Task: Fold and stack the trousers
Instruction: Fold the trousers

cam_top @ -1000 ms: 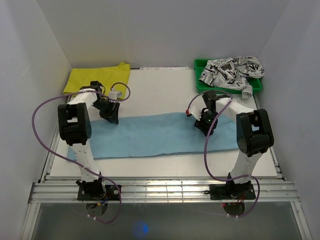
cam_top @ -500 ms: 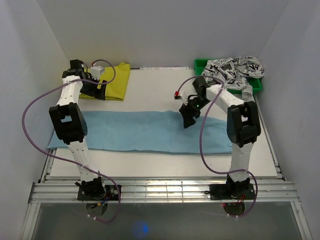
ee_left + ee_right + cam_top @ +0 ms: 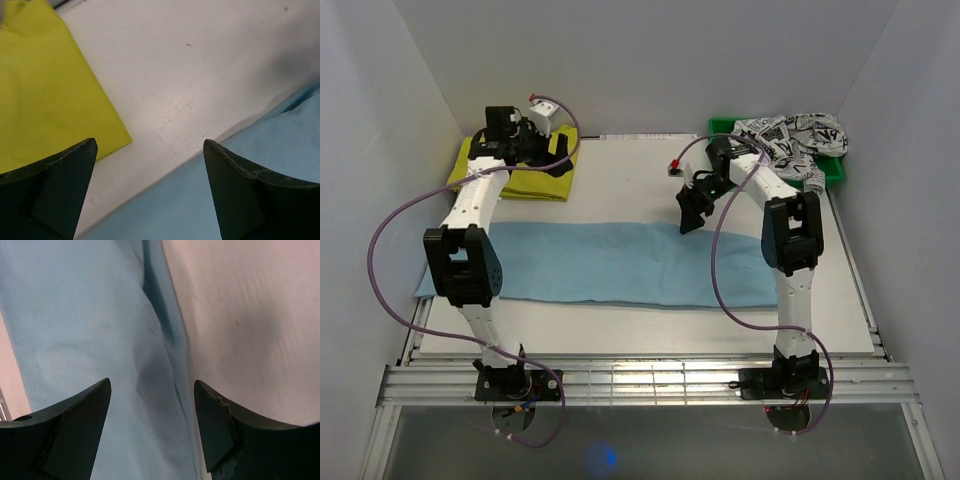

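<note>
Trousers: the light blue trousers (image 3: 620,262) lie flat in a long band across the table (image 3: 620,190), left to right, nearer the near edge than the far one.
Fold: the right wrist view shows a soft crease running along the cloth; whether the band is doubled over, I cannot tell from above.
Left gripper: the left gripper (image 3: 150,144) hangs at the far left, jaws spread wide, with nothing between them.
Left surroundings: on its wrist view a plain yellow garment (image 3: 45,90) lies on the left and a corner of the blue cloth on the right. Both are clear of the fingertips.
Right gripper: the right gripper (image 3: 151,383) is over the far edge of the trousers, right of centre, jaws parted and gripping nothing.
In the way: the left arm's upper link covers the trousers' left end, and the right arm crosses their right end. The left wrist hides part of the yellow garment.
Far right: a black-on-white printed garment (image 3: 785,140) is heaped in a green bin (image 3: 720,128) and spills over its rim.
Cables: purple cables (image 3: 380,240) loop out beside both arms.
</note>
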Motion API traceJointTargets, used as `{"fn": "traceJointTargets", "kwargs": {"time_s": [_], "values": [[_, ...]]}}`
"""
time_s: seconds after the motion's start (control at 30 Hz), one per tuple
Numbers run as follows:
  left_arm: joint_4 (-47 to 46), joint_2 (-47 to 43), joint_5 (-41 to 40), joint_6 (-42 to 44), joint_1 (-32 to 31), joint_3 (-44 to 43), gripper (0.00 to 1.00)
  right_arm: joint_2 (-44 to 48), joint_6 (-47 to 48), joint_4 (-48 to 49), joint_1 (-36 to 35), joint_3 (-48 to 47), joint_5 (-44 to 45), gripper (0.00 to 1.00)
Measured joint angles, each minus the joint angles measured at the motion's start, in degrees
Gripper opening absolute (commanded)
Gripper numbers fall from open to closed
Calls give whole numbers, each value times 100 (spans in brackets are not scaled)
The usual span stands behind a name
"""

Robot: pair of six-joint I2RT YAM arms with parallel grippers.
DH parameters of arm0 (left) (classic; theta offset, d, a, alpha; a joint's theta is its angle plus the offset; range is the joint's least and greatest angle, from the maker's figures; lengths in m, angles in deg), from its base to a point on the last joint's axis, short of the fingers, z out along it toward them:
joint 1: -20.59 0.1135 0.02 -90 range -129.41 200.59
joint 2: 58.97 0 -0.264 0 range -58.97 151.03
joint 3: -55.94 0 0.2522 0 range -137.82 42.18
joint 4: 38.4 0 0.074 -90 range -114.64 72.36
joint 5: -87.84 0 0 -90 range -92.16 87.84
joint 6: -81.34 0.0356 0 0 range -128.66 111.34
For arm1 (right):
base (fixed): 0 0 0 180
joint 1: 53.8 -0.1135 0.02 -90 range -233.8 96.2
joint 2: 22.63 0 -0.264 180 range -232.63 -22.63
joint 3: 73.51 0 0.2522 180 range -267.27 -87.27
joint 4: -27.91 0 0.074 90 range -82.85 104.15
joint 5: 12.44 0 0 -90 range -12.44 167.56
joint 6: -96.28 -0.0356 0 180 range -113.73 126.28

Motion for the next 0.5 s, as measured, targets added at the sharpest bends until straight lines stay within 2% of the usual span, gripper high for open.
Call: {"fn": "traceJointTargets", "kwargs": {"time_s": [0.23,0.4,0.5], "values": [[212,651,-24,57,-590,278,98,-74,-177,437,-763,24,57,73],[238,640,24,-81,-708,417,98,-74,-321,719,-728,24,282,72],[127,601,76,-190,-758,584,98,-68,-321,927,-658,83,358,68]]}}
